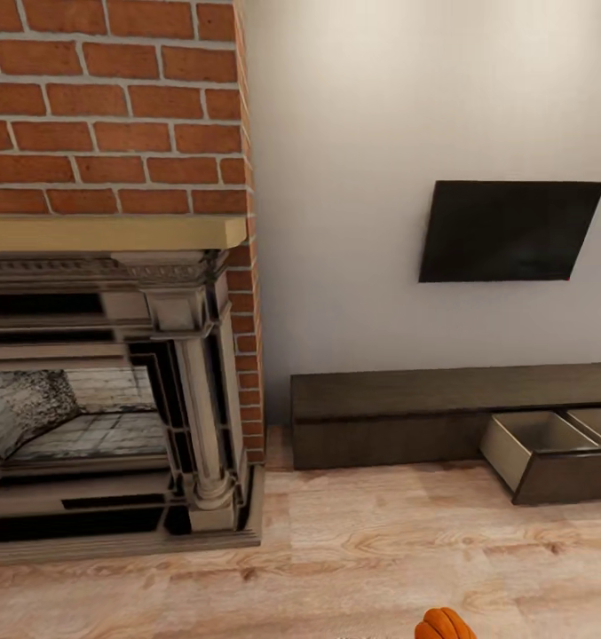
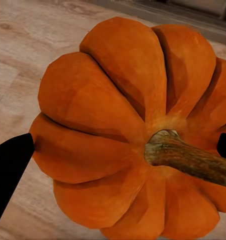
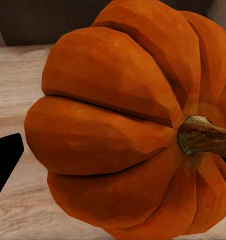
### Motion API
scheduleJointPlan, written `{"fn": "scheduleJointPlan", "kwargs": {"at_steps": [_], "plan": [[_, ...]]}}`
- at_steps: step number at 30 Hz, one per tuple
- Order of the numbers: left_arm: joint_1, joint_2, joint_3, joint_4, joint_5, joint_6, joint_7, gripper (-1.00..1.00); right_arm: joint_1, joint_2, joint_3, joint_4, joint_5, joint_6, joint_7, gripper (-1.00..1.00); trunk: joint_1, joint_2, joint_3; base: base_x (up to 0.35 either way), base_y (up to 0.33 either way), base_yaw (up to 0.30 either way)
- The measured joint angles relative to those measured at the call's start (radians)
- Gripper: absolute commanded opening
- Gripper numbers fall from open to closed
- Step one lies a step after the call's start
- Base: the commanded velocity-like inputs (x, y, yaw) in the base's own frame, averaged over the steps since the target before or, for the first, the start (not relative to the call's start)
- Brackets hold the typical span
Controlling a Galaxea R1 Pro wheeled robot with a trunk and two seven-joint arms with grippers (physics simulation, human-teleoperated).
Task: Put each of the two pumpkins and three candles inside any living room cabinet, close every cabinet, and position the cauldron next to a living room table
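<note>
A ribbed orange pumpkin (image 2: 118, 125) with a brown stem sits between the two black fingers (image 2: 8, 170) of my left gripper (image 2: 124, 152), which is shut on it above the wood floor. A second pumpkin (image 3: 118, 130) is held the same way by my right gripper (image 3: 118, 160), its dark fingers (image 3: 5, 160) pressing on the sides. The top of one pumpkin (image 1: 444, 626) peeks in at the lower edge of the head view. The long, low dark cabinet (image 1: 407, 413) stands against the wall ahead on the right, with two drawers pulled open (image 1: 535, 444), pale inside and empty as far as I see.
A red brick fireplace (image 1: 114, 373) with a raised hearth fills the left side. A dark TV (image 1: 509, 231) hangs on the white wall above the cabinet. Light plank floor (image 1: 353, 550) lies between me and the cabinet.
</note>
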Motion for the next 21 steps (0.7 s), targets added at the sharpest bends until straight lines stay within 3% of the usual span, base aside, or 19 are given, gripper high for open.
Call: {"fn": "scheduleJointPlan", "kwargs": {"at_steps": [6,21], "plan": [[0.000,-0.003,0.001,0.000,0.001,0.000,0.000,-1.00,0.000,0.000,0.005,0.000,0.005,0.001,0.000,-1.00,0.000,0.000,0.000,0.000,-0.074,-0.297],[0.000,-0.004,-0.002,0.000,0.000,0.002,0.000,-1.00,0.000,0.000,-0.002,0.000,-0.001,0.000,0.001,-1.00,0.000,0.000,0.000,0.000,-0.261,-0.297]]}}
